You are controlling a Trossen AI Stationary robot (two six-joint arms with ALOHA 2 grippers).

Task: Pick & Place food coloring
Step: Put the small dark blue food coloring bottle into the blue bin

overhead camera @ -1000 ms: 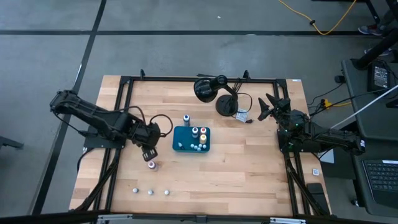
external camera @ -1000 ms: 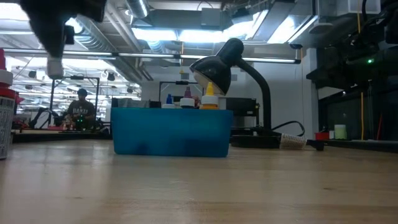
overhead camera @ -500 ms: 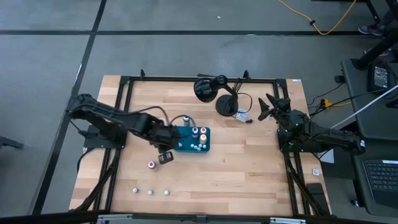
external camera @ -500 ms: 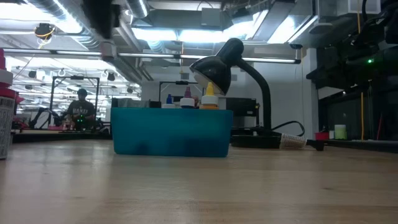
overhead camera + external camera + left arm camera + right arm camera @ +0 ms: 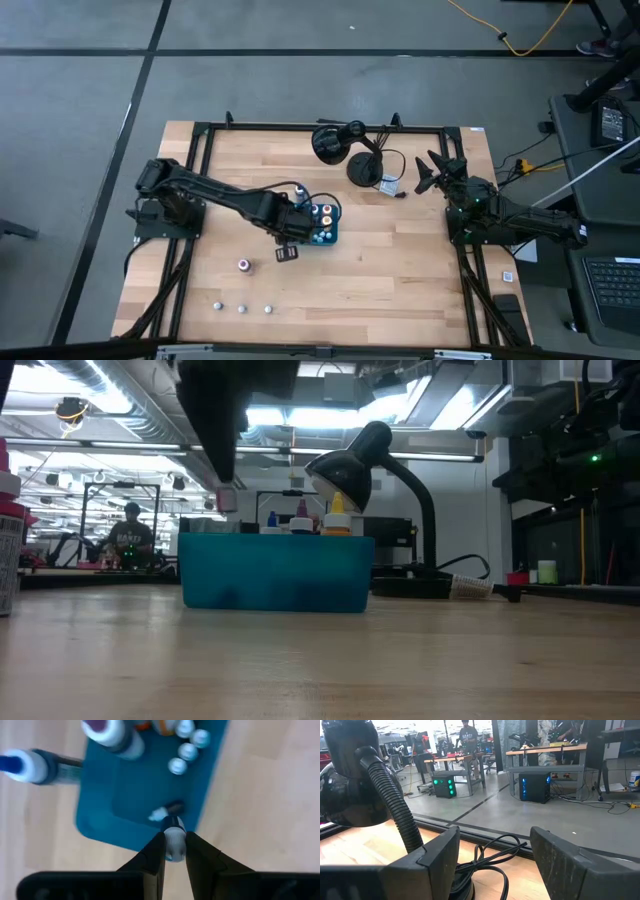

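My left gripper (image 5: 289, 240) is shut on one tiny pale food coloring bottle (image 5: 174, 839), which hangs over the near edge of the teal tray (image 5: 331, 238), close to its left corner. In the low view the bottle (image 5: 228, 501) hangs higher than the tray's rim (image 5: 275, 540). Several more small bottles (image 5: 188, 751) stand in the tray, and one (image 5: 165, 811) lies on its floor. A pink-topped bottle (image 5: 243, 265) and three tiny ones (image 5: 242, 309) stand on the table near its left front. My right gripper (image 5: 432, 172) waits open at the far right. My left gripper pinches the bottle's upper part (image 5: 174, 834) between its two fingertips (image 5: 159, 851), coming from above and pointing steeply down. The bottle hangs upright below the fingers, clear of the tray and the table.
A blue-topped bottle (image 5: 298, 188) stands just beyond the tray's far side. A black desk lamp (image 5: 338, 141) with its base (image 5: 362, 168) and cord stands at the back, close to my right gripper (image 5: 495, 865). Bare wood (image 5: 390, 270) lies near and right of the tray.
My left gripper, staying shut on the bottle, has travelled toward the table's right edge, from above the pink-topped bottle to the tray's near left corner. Its wrist has rolled on the way. The bottle stays lifted clear.
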